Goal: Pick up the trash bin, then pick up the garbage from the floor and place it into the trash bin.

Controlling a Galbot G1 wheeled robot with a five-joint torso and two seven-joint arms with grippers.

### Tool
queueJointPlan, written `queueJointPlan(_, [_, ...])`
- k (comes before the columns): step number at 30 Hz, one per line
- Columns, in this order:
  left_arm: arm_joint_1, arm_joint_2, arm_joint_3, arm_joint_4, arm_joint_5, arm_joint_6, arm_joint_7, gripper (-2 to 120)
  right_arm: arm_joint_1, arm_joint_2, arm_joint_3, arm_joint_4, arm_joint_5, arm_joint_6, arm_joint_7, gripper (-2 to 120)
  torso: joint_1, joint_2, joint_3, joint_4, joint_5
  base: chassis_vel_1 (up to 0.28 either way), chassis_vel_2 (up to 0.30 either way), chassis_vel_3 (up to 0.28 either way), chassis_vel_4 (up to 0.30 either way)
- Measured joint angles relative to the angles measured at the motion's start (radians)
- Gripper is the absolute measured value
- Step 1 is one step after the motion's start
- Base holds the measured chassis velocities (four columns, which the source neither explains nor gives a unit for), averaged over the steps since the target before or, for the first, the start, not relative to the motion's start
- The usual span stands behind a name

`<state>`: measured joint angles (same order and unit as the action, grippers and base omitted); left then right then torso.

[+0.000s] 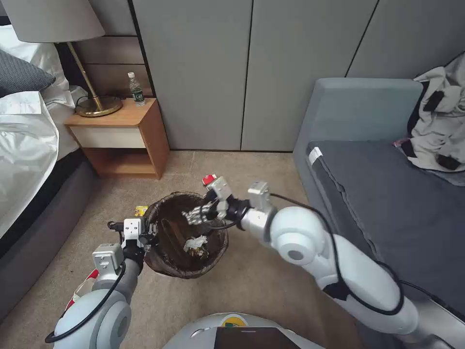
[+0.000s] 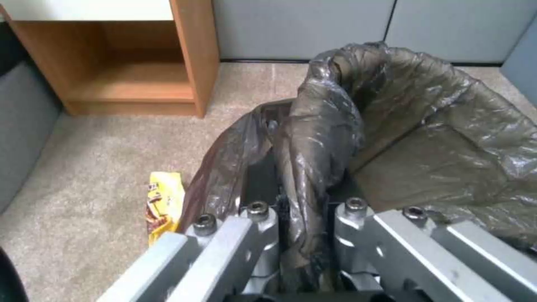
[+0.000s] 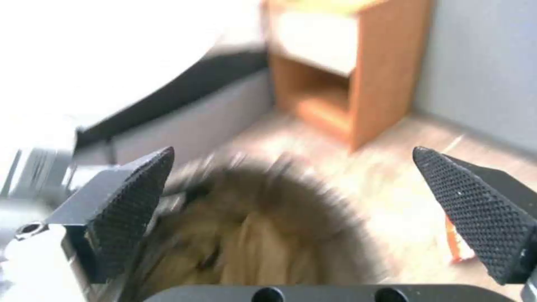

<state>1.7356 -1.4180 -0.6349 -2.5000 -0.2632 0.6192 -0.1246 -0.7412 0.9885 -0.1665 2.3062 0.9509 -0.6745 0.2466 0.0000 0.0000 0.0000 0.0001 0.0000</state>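
The trash bin [image 1: 167, 264], lined with a dark crinkled bag, hangs low over the carpet. My left gripper [image 1: 148, 236] [image 2: 305, 209] is shut on its bag-covered rim [image 2: 313, 138]. Inside lie crumpled white paper [image 1: 195, 242] and other scraps of garbage. My right gripper [image 1: 193, 216] [image 3: 292, 152] hovers open over the bin's mouth, with nothing between its fingers [image 3: 129, 209]. On the floor beside the bin lies a yellow wrapper [image 1: 141, 210] [image 2: 163, 204]. A red piece of garbage [image 1: 209, 179] [image 3: 456, 247] lies on the carpet beyond the bin, behind my right wrist.
A wooden nightstand [image 1: 127, 133] [image 2: 140, 54] with a lamp and an upright water bottle [image 1: 136, 90] stands at the back left beside the bed [image 1: 26, 145]. A grey sofa [image 1: 382, 194] runs along the right. A red-white item [image 1: 80, 290] lies by my left arm.
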Motion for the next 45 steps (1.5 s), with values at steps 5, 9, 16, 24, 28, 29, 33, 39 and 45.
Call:
queueJointPlan(5, [0.006, -0.002, -0.005, 0.0, 0.0, 0.0, 0.0, 7, -0.153, -0.026, 0.124, 0.04, -0.125, 0.092, -0.016, 100, 0.0, 0.0, 0.0, -0.0002, 0.0002, 0.0, 0.0, 0.0, 0.0])
queueJointPlan(9, [0.007, -0.003, -0.006, 0.0, 0.0, 0.0, 0.0, 7, -0.336, -0.011, 0.292, 0.073, -0.303, 0.159, -0.054, 100, 0.0, 0.0, 0.0, -0.0002, 0.0002, 0.0, 0.0, 0.0, 0.0])
queueJointPlan(16, [0.007, 0.0, -0.006, 0.0, 0.002, 0.0, 0.002, 7, -0.531, 0.058, 0.494, 0.098, -0.461, 0.25, -0.086, 100, 0.0, 0.0, 0.0, 0.0001, 0.0002, 0.0, 0.0, 0.0, 0.0])
queueJointPlan(24, [0.003, 0.002, -0.008, 0.0, 0.006, -0.001, 0.011, 7, -0.786, 0.245, 0.712, 0.174, -0.617, 0.298, -0.105, 100, 0.0, 0.0, 0.0, -0.0003, 0.0, 0.0, 0.0, 0.0, 0.0])
queueJointPlan(28, [0.0, 0.001, -0.008, 0.0, 0.009, -0.001, 0.018, 7, -0.874, 0.3, 0.761, 0.193, -0.659, 0.331, -0.116, 100, 0.0, 0.0, 0.0, -0.0003, -0.0001, 0.0, 0.0, 0.0, 0.0])
queueJointPlan(29, [-0.002, 0.002, -0.009, 0.0, 0.009, 0.001, 0.019, 7, -0.904, 0.321, 0.776, 0.193, -0.678, 0.346, -0.119, 100, 0.0, 0.0, 0.0, -0.0001, -0.0001, 0.0, 0.0, 0.0, 0.0])
queueJointPlan(33, [-0.01, 0.007, -0.012, 0.0, 0.007, 0.01, 0.02, 7, -0.963, 0.372, 0.825, 0.183, -0.72, 0.388, -0.152, 100, 0.0, 0.0, 0.0, 0.0, -0.0001, 0.0, 0.0, 0.0, 0.0])
queueJointPlan(39, [-0.014, -0.003, -0.007, 0.0, 0.008, 0.012, 0.02, 7, -0.993, 0.393, 0.866, 0.167, -0.724, 0.424, -0.175, 100, 0.0, 0.0, 0.0, 0.0, -0.0001, 0.0, 0.0, 0.0, 0.0])
queueJointPlan(45, [-0.011, -0.005, -0.006, 0.0, 0.009, 0.013, 0.019, 7, -0.997, 0.405, 0.871, 0.16, -0.738, 0.437, -0.181, 100, 0.0, 0.0, 0.0, 0.0, -0.0001, 0.0, 0.0, 0.0, 0.0])
